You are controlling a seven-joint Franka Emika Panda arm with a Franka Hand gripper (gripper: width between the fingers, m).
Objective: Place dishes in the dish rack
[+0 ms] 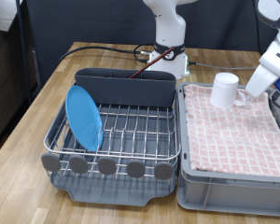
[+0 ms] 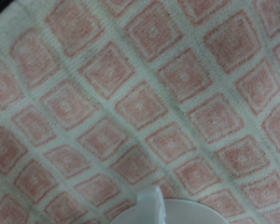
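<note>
The dish rack point(image 1: 131, 131), a silver wire grid on a dark grey tray, stands on the exterior view's left. The light-blue plate point(image 1: 84, 117) stands on edge in its left slots. A slim reddish-brown spoon point(image 1: 149, 62) sticks up out of the tall grey caddy point(image 1: 126, 89). The white mug point(image 1: 225, 90) stands upside down on the pink checked cloth point(image 1: 233, 131). My gripper point(image 1: 245, 94) hangs just right of the mug, close to its side; its fingers are hard to make out. In the wrist view only the cloth point(image 2: 131, 103) and a white part of the mug point(image 2: 163, 211) show.
The pink cloth lines a grey bin point(image 1: 191, 182) right beside the rack. Both stand on a wooden table point(image 1: 47, 93). The robot's white base point(image 1: 168, 56) and a dark cable point(image 1: 93, 49) are behind the rack.
</note>
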